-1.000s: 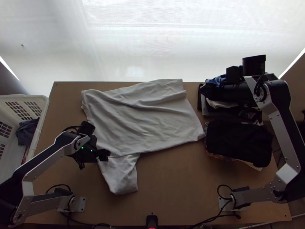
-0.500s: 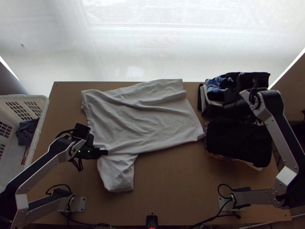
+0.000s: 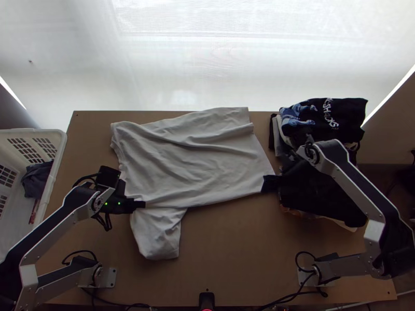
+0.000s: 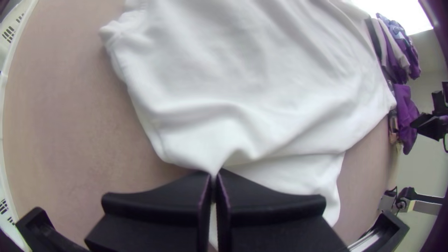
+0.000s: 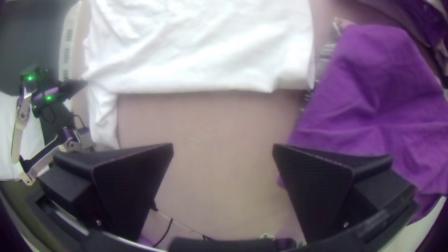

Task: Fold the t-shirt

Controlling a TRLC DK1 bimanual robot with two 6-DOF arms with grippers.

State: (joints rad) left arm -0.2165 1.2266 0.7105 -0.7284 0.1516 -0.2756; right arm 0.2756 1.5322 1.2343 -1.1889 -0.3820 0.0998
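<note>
The white t-shirt lies spread with wrinkles over the middle of the table, a sleeve part hanging toward the near edge. At its near left edge is my left gripper. In the left wrist view, the left gripper is shut on the shirt, cloth pinched between its fingertips. My right gripper is over the shirt's near right corner. In the right wrist view, the right gripper stands open, with bare table between its fingers and the shirt beyond them.
Two piles of folded clothes lie at the table's right: a far one with a black printed garment and a nearer one with a black garment. At the left stands a white basket with dark cloth inside.
My right gripper has come from over the far pile down to the shirt's near right corner. The left gripper has shifted slightly left, and the sleeve part has shifted with it.
</note>
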